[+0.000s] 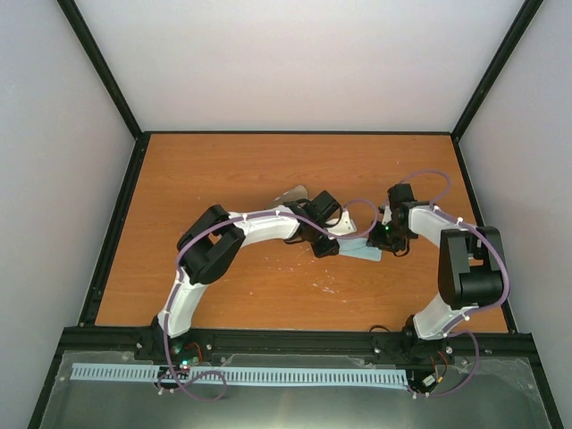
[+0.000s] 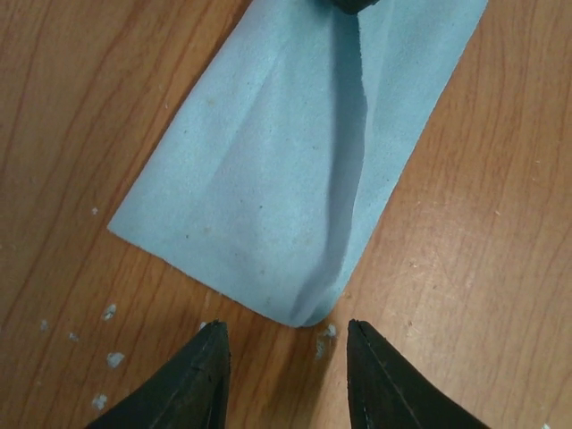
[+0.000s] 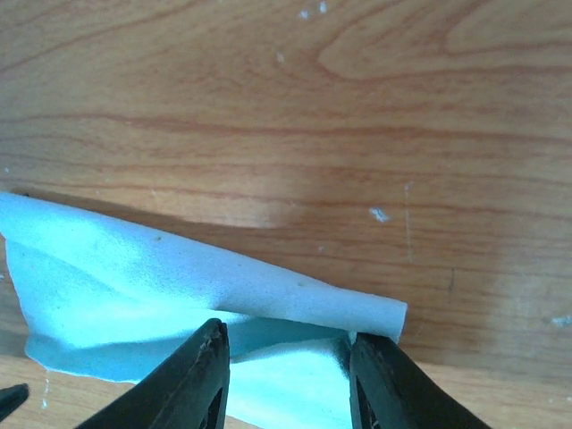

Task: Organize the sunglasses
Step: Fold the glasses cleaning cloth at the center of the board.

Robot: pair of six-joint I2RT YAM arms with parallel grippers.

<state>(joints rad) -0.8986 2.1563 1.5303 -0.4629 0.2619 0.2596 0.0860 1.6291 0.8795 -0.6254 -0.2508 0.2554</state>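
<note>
The sunglasses are out of view in every frame. A pale blue cloth point(image 1: 362, 251) lies folded on the wooden table between the two grippers. In the left wrist view the cloth point(image 2: 268, 179) is doubled over, and my left gripper point(image 2: 286, 332) stands open just short of its rounded near corner, touching nothing. In the right wrist view the cloth's point(image 3: 134, 277) rolled fold runs just beyond my fingertips, with a lower layer lying between them. My right gripper point(image 3: 286, 335) is open, its jaws apart on either side of that layer. Seen from above, the left gripper point(image 1: 329, 248) and right gripper point(image 1: 386, 243) face each other across the cloth.
A pale greyish object point(image 1: 293, 192) shows partly behind the left wrist; I cannot tell what it is. Small white flecks point(image 2: 112, 359) dot the table point(image 1: 223, 170). Black frame rails point(image 1: 116, 223) border the table on the left, right and near sides.
</note>
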